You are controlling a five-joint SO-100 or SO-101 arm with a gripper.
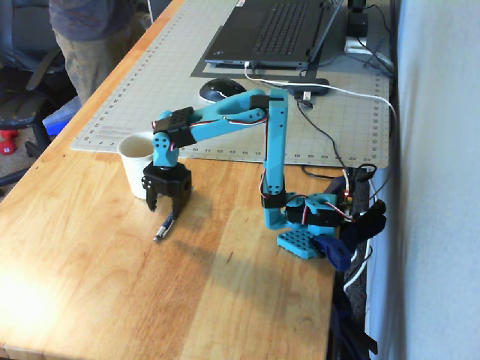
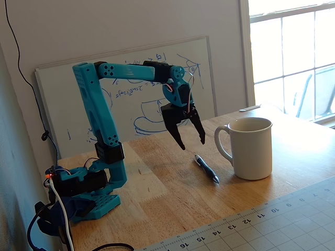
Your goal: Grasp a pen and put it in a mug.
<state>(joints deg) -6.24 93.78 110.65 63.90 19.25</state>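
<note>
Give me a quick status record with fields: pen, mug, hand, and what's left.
pen: lying flat on the wooden table, beside the mug
mug: upright, nothing seen inside
hand: open, pointing down, hovering over the pen's far end, not touching it
left to do: lower, close on the pen, lift it, drop it in the mug

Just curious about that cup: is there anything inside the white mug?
Seemingly nothing: in a fixed view the mug shows only its rim and a strip of pale inner wall, the bottom hidden. In the other, the arm covers part of it. The pen lies on the table beside it.
</note>
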